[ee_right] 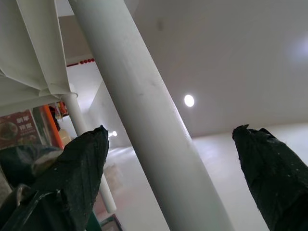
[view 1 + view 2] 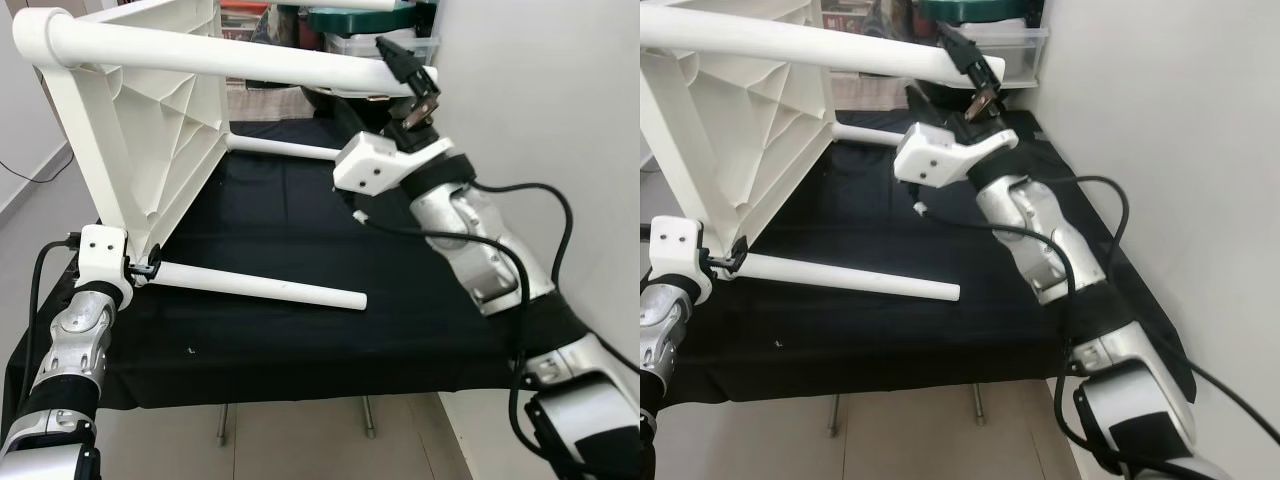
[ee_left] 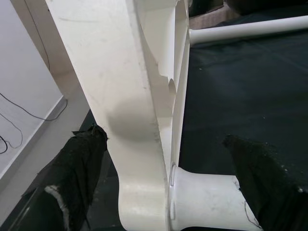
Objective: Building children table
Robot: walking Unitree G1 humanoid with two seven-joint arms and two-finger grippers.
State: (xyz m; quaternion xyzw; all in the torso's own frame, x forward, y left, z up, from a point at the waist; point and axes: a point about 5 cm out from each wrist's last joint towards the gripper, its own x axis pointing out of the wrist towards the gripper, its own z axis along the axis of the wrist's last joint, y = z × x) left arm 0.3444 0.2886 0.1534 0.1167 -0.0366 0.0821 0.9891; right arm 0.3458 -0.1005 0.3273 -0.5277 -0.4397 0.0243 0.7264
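Observation:
A white plastic table top [image 2: 150,130] stands tilted on its edge on the black-covered table [image 2: 300,340]. One white leg [image 2: 220,55] sticks out from its upper corner, another leg [image 2: 260,287] from its lower corner along the cloth, and a third leg [image 2: 285,148] lies further back. My right gripper [image 2: 415,85] is open at the far end of the upper leg [image 1: 144,106], one finger on each side. My left gripper [image 2: 145,268] is open astride the top's lower rim [image 3: 130,96], just beside the leg socket [image 3: 202,197].
A white wall [image 2: 560,90] runs close along the right side. Plastic storage boxes [image 2: 370,40] and clutter stand behind the table. A black cable [image 2: 520,250] loops along my right arm. The cloth's front edge drops to a tiled floor [image 2: 300,440].

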